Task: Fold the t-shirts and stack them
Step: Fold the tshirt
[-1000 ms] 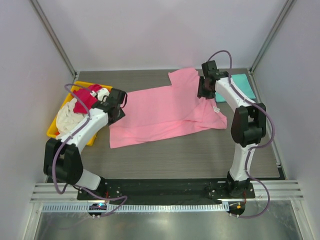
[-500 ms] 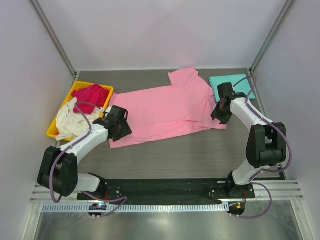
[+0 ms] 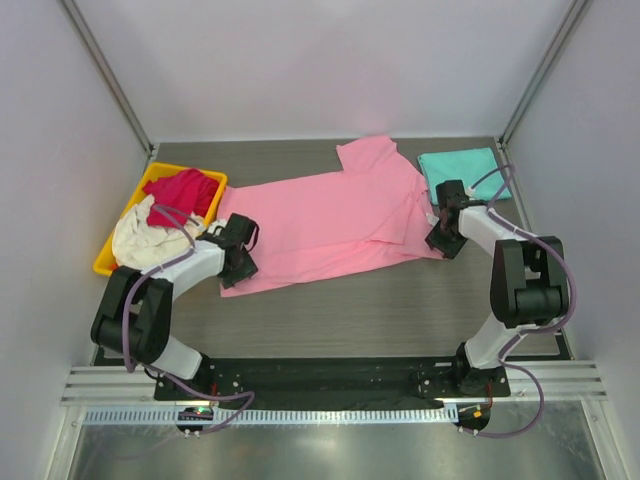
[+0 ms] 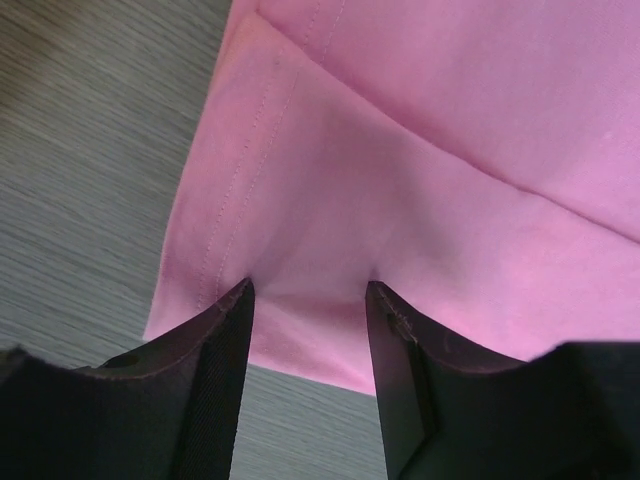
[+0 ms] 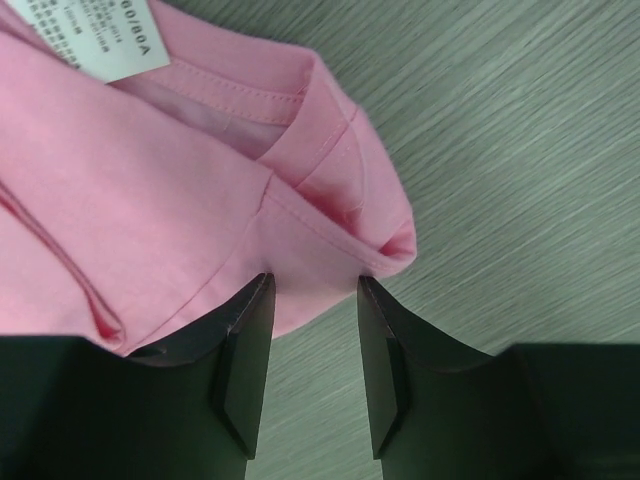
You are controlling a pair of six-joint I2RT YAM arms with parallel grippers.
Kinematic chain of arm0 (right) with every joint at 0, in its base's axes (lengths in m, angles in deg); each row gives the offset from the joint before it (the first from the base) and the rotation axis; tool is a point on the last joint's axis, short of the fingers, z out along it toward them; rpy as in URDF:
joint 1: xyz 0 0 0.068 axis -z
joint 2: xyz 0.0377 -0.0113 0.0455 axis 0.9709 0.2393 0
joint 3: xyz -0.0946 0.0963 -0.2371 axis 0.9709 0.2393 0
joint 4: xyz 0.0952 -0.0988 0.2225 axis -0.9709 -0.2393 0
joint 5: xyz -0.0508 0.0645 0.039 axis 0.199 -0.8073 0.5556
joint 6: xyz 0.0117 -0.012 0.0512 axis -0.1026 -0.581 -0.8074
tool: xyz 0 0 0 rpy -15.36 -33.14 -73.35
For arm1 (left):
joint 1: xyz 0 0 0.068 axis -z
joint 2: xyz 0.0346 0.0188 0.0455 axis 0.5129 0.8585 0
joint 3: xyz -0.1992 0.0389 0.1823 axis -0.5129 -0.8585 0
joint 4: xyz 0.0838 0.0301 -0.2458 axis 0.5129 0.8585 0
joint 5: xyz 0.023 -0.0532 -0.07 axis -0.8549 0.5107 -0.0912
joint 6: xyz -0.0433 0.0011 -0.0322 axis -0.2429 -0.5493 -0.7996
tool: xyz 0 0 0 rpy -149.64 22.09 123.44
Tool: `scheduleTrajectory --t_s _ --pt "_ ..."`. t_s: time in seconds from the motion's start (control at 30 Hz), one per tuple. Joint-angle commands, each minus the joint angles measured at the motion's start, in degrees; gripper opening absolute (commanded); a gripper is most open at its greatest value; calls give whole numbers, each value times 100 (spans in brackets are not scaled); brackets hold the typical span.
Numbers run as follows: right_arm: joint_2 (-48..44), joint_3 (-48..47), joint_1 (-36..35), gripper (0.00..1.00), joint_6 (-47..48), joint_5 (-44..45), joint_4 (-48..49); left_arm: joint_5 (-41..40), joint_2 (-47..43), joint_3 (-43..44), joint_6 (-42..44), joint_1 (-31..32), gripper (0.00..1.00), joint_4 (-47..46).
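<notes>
Since left gripper [image 4: 310, 292] and right gripper [image 5: 315, 282] are both spread, straddling the near corners of the pink shirt [image 3: 330, 215] flat on the table [image 3: 400, 310], neither pinching yet, drop lower, catch every layer at each corner, close together, lift evenly.

We show the pink t-shirt [image 3: 330, 215] folded lengthwise across the middle of the surface [image 3: 350, 310]; teal t-shirt [image 3: 470, 165] folded flat, far right corner; crimson t-shirt [image 3: 180, 190] and cream t-shirt [image 3: 140, 240] crumpled at left edge.
</notes>
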State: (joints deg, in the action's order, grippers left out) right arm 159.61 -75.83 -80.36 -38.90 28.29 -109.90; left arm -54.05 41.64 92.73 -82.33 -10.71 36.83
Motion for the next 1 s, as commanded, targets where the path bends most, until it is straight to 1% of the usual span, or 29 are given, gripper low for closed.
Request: scheduleTrajectory --t_s 0.0,0.2,0.27,0.3,0.4,0.43,0.47,0.5,0.57,0.73,0.83,0.87,0.9,0.97 --pt "113 85 60 45 -25 336 495 -355 259 29 -167 -45 50 129" --pt "394 235 104 44 97 660 539 -636 471 144 -264 -45 50 428" --pt "412 279 113 42 150 766 521 -680 427 118 -307 -54 49 507" --pt "403 323 148 30 159 897 495 -689 348 109 -343 -54 49 560" --pt "334 384 262 11 142 1039 258 -654 198 -14 -466 -45 49 630" --pt "307 393 341 2 133 1109 179 -619 67 -40 -483 -37 49 657" --pt "246 454 342 1 124 1136 57 -575 5 -119 -536 -37 49 683" --pt "176 490 524 1 116 1136 -5 -549 -56 -155 -554 -28 49 692" --pt "-123 604 658 1 63 1013 -128 -514 -259 -234 -615 42 49 718" --pt "-966 1166 728 1 -43 846 -287 -250 -663 -454 -809 297 49 806" --pt "-1152 1404 746 2 -60 741 -322 -197 -979 -463 -879 446 49 894" --pt "-1178 1413 755 4 -52 714 -383 -206 -1076 -428 -879 464 49 981" --pt "-1179 1352 755 12 -17 697 -419 -215 -1251 -393 -862 456 50 1043" --pt "-1240 1212 755 20 36 732 -594 -328 -1410 -174 -739 464 50 1192"
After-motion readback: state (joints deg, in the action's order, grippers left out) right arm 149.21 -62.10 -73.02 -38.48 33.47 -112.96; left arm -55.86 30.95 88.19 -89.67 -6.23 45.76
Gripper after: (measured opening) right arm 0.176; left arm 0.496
